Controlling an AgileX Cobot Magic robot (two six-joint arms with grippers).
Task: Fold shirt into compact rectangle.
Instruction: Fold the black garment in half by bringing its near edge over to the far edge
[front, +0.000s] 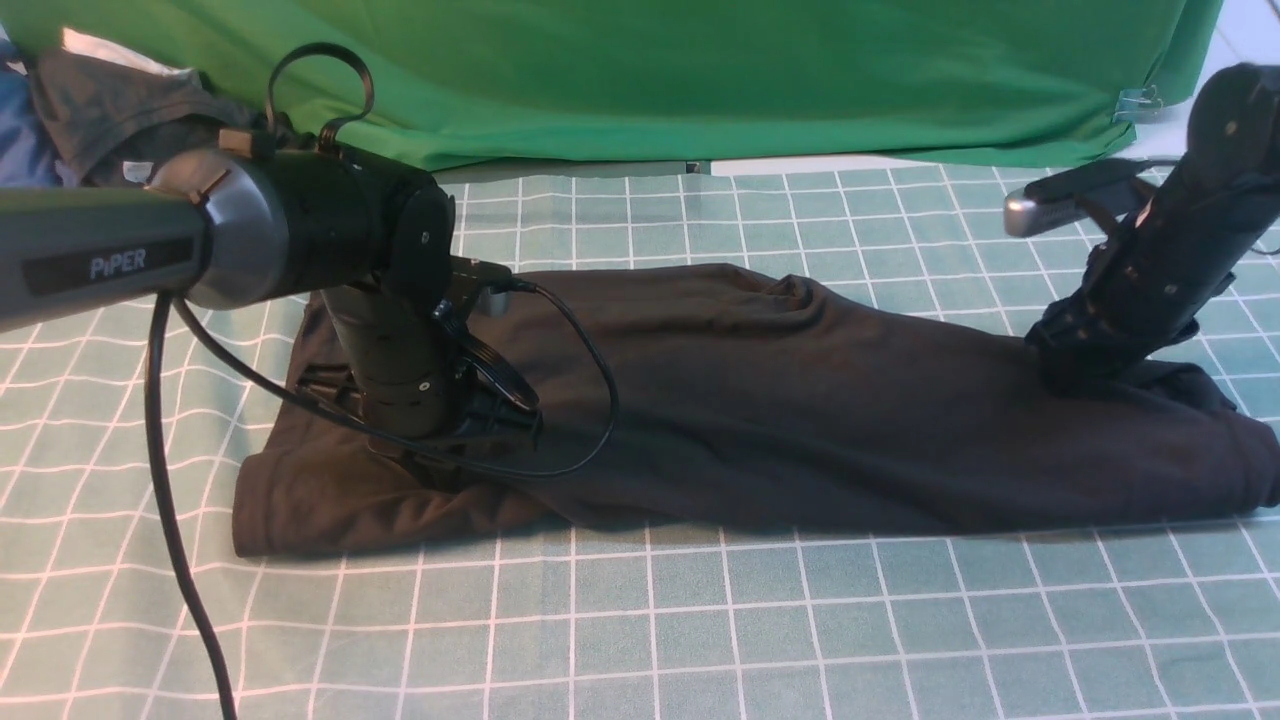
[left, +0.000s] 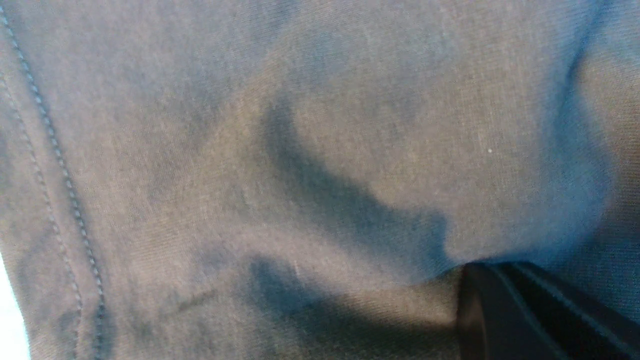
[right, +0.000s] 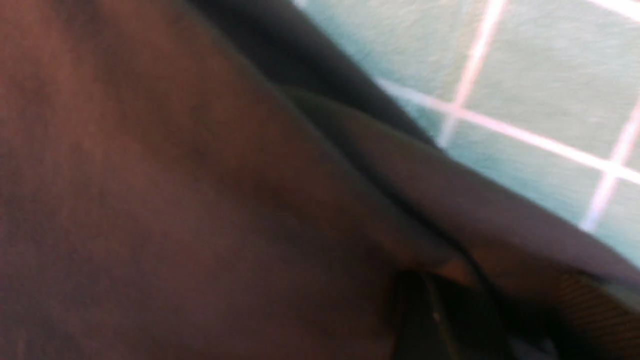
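The black shirt (front: 800, 400) lies as a long, creased band across the checked tablecloth (front: 700, 620). My left gripper (front: 470, 430) points down into the shirt's left part and is shut on a bunch of its cloth. In the left wrist view the shirt (left: 300, 150) fills the frame, with a stitched hem near one edge and one black finger (left: 500, 310) pressed into a fold. My right gripper (front: 1085, 375) rests on the shirt's right end. In the blurred right wrist view its jaws (right: 500, 320) stand apart over the shirt (right: 175, 200).
A big bright green cloth (front: 700, 80) hangs along the back, with a metal clip (front: 1140, 100) at its right corner. A dark grey garment (front: 110, 110) lies at the back left. The left arm's black cable (front: 590, 400) loops over the shirt.
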